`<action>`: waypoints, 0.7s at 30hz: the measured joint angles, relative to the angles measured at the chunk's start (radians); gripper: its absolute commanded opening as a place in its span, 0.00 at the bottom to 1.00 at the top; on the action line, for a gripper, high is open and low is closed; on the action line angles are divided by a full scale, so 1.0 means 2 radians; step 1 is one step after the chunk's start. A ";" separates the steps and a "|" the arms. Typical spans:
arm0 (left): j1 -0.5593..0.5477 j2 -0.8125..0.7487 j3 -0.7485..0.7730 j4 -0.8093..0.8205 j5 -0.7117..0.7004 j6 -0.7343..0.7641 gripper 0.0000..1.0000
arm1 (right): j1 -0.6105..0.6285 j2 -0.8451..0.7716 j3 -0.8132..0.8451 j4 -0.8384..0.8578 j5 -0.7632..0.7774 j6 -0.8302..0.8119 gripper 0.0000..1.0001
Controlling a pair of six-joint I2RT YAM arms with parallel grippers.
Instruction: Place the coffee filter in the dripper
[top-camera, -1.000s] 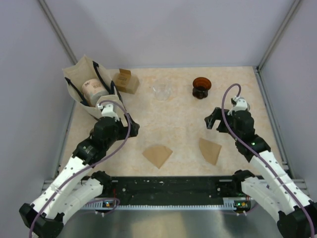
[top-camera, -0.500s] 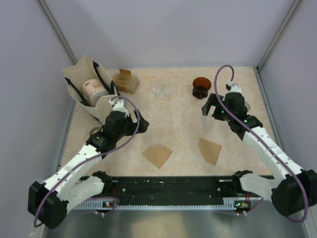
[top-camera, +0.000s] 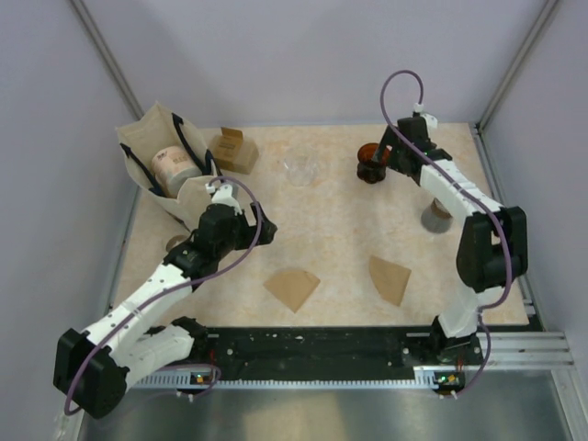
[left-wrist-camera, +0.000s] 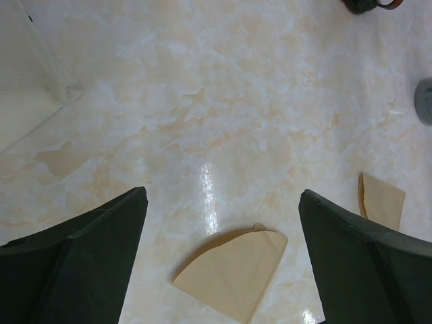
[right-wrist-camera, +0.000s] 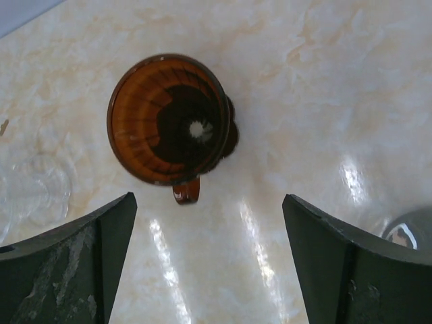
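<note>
The amber dripper (top-camera: 372,163) stands upright at the back right of the table, its ribbed bowl open and nothing in it (right-wrist-camera: 169,118). My right gripper (top-camera: 393,152) hovers just beside it, open; in the right wrist view the gripper (right-wrist-camera: 208,223) has only bare table between its fingers and the dripper's handle just ahead. Two brown paper coffee filters lie flat near the front: one (top-camera: 292,288) in the middle, the other (top-camera: 390,278) to its right. My left gripper (top-camera: 262,230) is open above the middle coffee filter (left-wrist-camera: 233,270), which shows between its fingers (left-wrist-camera: 81,256).
A cloth bag (top-camera: 161,161) holding a paper cup stands at the back left, with a small brown box (top-camera: 234,150) beside it. A clear glass (top-camera: 300,170) sits mid-back. A grey round object (top-camera: 435,218) lies under the right arm.
The right arm has stretched far back from mid-table to the dripper. The left gripper shifted slightly right and back. Nothing was grasped.
</note>
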 measured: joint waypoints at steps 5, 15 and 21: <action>0.000 0.004 0.000 0.000 -0.006 0.006 0.99 | -0.007 0.105 0.089 0.001 0.018 -0.002 0.77; 0.000 0.027 0.005 0.000 -0.013 0.009 0.99 | -0.008 0.210 0.146 -0.008 0.025 -0.004 0.60; 0.000 0.045 0.010 0.004 -0.007 0.009 0.99 | -0.008 0.219 0.149 -0.005 0.025 0.000 0.39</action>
